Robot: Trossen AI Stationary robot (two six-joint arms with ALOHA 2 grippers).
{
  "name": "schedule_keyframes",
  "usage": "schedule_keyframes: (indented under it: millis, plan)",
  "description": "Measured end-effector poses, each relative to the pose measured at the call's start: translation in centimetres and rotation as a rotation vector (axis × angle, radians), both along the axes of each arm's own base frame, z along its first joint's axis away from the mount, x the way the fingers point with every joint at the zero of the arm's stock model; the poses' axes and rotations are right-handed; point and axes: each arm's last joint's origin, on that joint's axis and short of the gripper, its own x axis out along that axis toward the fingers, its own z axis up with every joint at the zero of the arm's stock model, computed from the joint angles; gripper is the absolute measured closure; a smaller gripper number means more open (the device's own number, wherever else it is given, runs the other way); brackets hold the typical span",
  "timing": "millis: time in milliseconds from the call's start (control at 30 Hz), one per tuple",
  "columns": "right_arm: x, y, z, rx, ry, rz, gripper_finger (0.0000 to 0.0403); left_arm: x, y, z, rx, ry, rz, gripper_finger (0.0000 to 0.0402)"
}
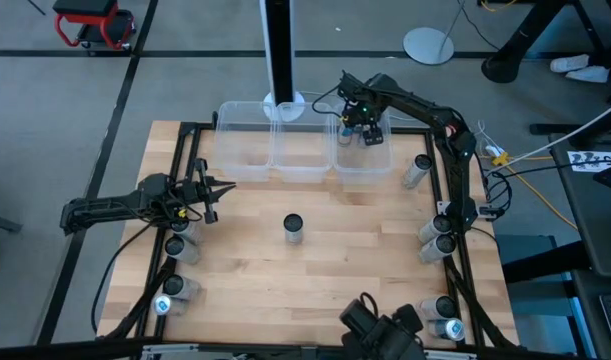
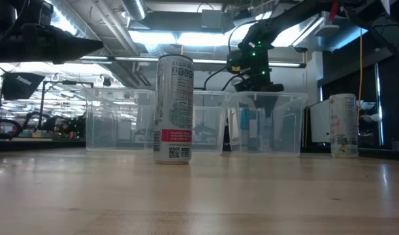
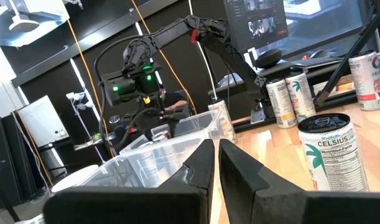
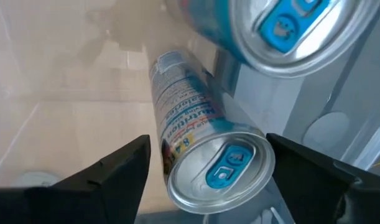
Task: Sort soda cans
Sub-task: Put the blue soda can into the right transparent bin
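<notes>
From above, the right gripper (image 1: 370, 128) hangs over the right-hand clear plastic rectangular bin (image 1: 364, 166) at the table's far edge. The left gripper (image 1: 213, 193) waits above the wooden table (image 1: 345, 250) near its left edge. One silver-grey, dark-topped soda can (image 1: 293, 228) stands alone mid-table, and other cans cluster along both side edges.

At table height, that lone can (image 2: 173, 108) stands upright well in front of the bins, and the right gripper (image 2: 255, 77) sits just above the right bin's rim (image 2: 266, 96).

The left wrist camera shows its own dark fingers (image 3: 199, 168) nearly touching with nothing between them, effectively closed.

The right wrist camera looks down into the bin: its fingers (image 4: 124, 168) are spread wide and empty, and two silver cans with teal-blue tabs (image 4: 205, 158) lie below them.

This looks like the drop step, with a teal-topped can apparently just placed. The next move calls for lifting the right gripper clear of the bin and reaching for another can
</notes>
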Motion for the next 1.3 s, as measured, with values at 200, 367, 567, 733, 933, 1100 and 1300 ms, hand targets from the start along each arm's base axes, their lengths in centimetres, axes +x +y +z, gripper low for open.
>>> schedule_keyframes:
  millis: [200,367,567,733,933,1100,1300]
  plan:
    - [-0.6,0.5,2.5,0.019,0.049,-0.006,0.0088,0.0,0.0,0.0,0.0,0.0,-0.001,0.0384]
    - [-0.3,1.3,5.9,-0.029,0.017,0.006,0.0087,0.0,0.0,0.0,-0.002,0.0,0.0,0.0384]
    - [1.4,4.0,9.5,-0.085,-0.065,0.085,0.0086,0.0,0.0,-0.1,-0.005,0.007,-0.001,0.0384]
    - [2.9,7.8,11.6,-0.045,-0.189,0.201,0.0086,0.0,0.0,-0.1,-0.005,0.011,-0.001,0.0384]
    - [4.6,14.2,13.2,-0.01,-0.265,0.334,0.0086,0.0,0.0,-0.1,-0.001,0.01,0.0,0.0384]
    - [5.7,20.0,13.9,0.046,-0.313,0.461,0.0086,0.0,0.0,-0.1,0.01,0.011,0.002,0.0384]
    - [6.5,26.9,13.8,0.119,-0.334,0.587,0.0086,0.0,0.0,0.1,0.014,-0.006,0.002,0.0384]
